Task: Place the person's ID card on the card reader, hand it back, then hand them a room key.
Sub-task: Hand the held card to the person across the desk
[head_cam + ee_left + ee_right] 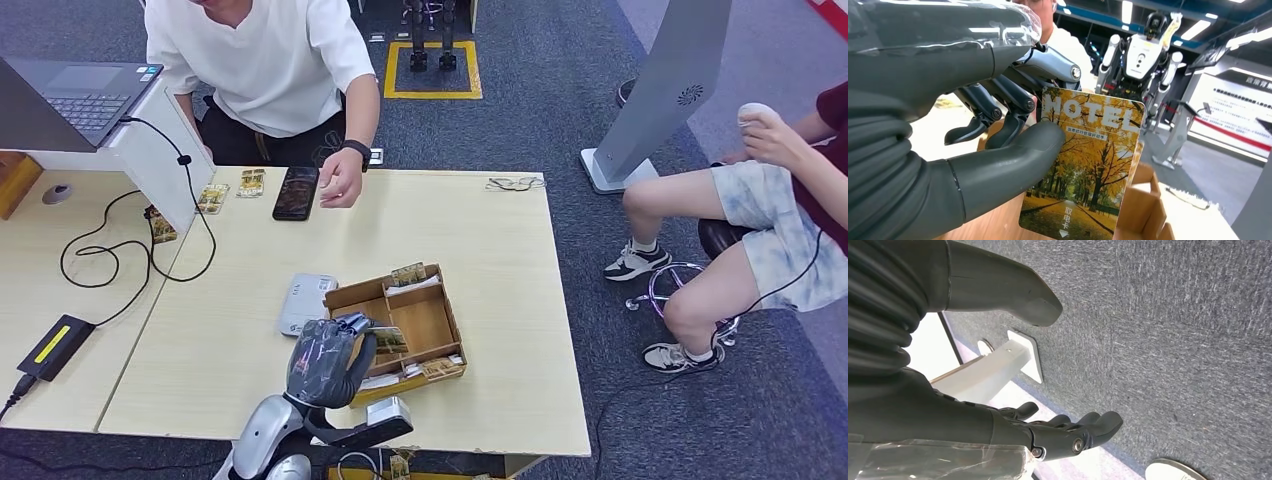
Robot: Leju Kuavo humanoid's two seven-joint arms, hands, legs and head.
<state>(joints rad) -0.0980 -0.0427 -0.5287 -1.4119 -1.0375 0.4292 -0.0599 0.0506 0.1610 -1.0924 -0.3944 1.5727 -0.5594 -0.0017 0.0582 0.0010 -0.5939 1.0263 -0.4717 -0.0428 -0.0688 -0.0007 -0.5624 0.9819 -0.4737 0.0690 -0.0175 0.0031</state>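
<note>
My left hand hovers over the wooden card box at the table's near edge and pinches a hotel room key card with a yellow-tree picture between thumb and fingers; the same card pokes out toward the box. A white card reader lies just left of the box. The person in a white shirt stands across the table, one hand resting beside a black phone. My right hand hangs over the grey carpet with fingers apart, holding nothing.
Key cards lie at the far edge of the table. A laptop sits on a white stand at left, with cables and a black adapter. Glasses lie at the far right corner. A seated person is at right.
</note>
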